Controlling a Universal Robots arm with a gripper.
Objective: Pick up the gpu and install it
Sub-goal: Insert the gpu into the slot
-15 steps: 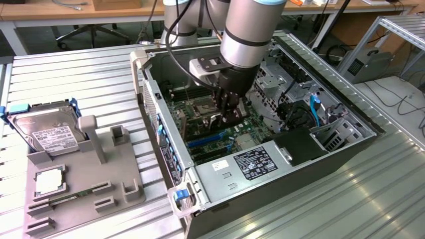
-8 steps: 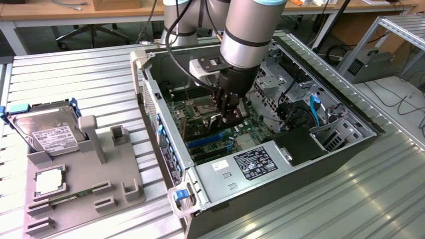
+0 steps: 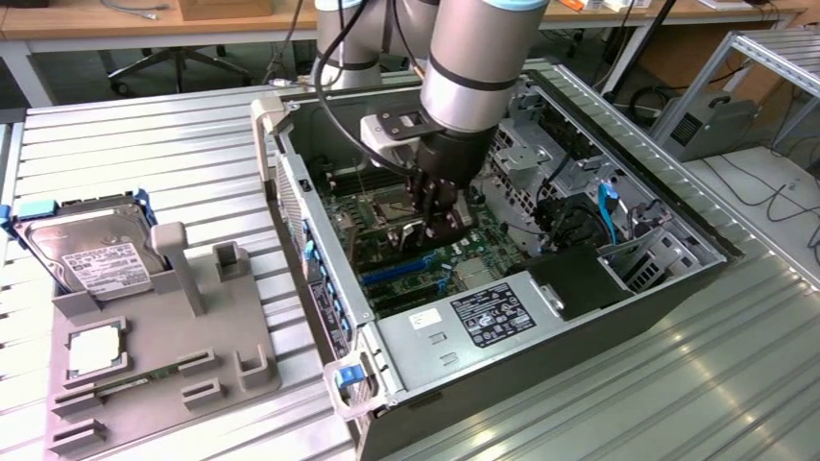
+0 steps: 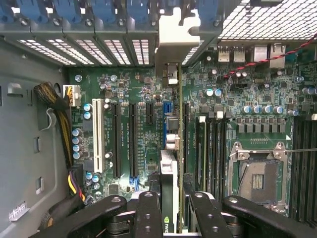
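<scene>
Exterior view: arm (image 3: 468,67) reaches down into the case (image 3: 436,341), end effector (image 3: 433,223) gripping the gpu (image 4: 168,168).

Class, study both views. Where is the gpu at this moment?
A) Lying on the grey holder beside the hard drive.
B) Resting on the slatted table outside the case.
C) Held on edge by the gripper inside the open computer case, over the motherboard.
C: in the wrist view the fingers of the gripper clamp the gpu from either side, and it stands edge-on above the slots of the motherboard.
</scene>
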